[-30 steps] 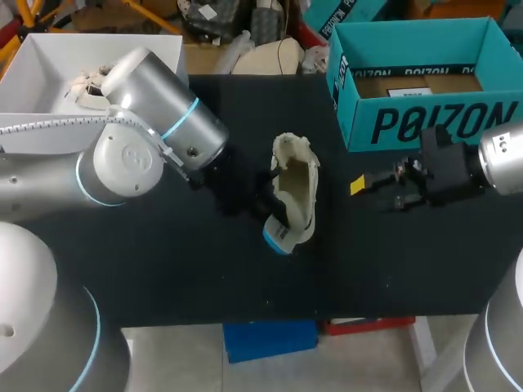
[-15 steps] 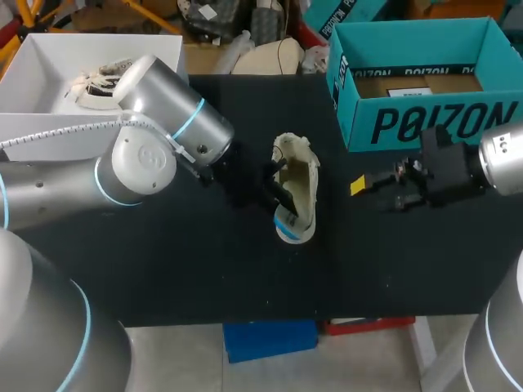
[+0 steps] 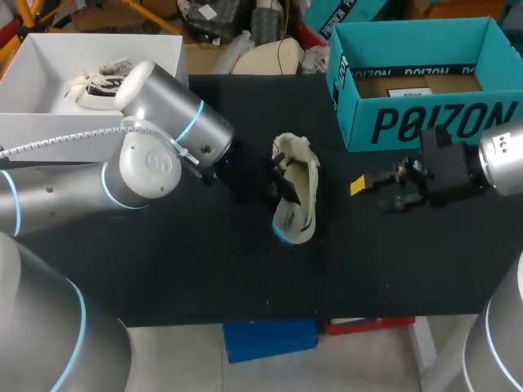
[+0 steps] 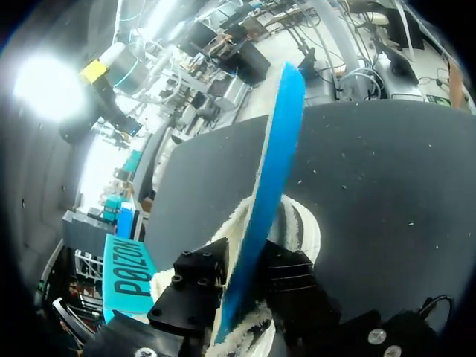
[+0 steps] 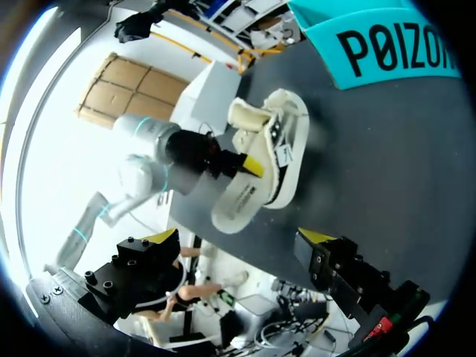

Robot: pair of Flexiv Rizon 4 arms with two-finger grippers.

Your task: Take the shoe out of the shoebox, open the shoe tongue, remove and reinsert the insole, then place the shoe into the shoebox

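Fleecy shoe (image 3: 307, 181); smooth blue insole (image 4: 272, 169); matt black table (image 3: 204, 269).

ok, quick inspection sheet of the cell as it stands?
Surface: black table, no spill seen.
Job's things: shoe lying mid-table, out of its box; teal shoebox open at the far right.
Clutter: white box at the far left, another shoe in it.
Grippers: left gripper around the insole, a blue layer between its fingers; right gripper open, empty, apart from the shoe.
Cables: white cable along the left arm.
Surroundings: nothing seen touching table or arms.
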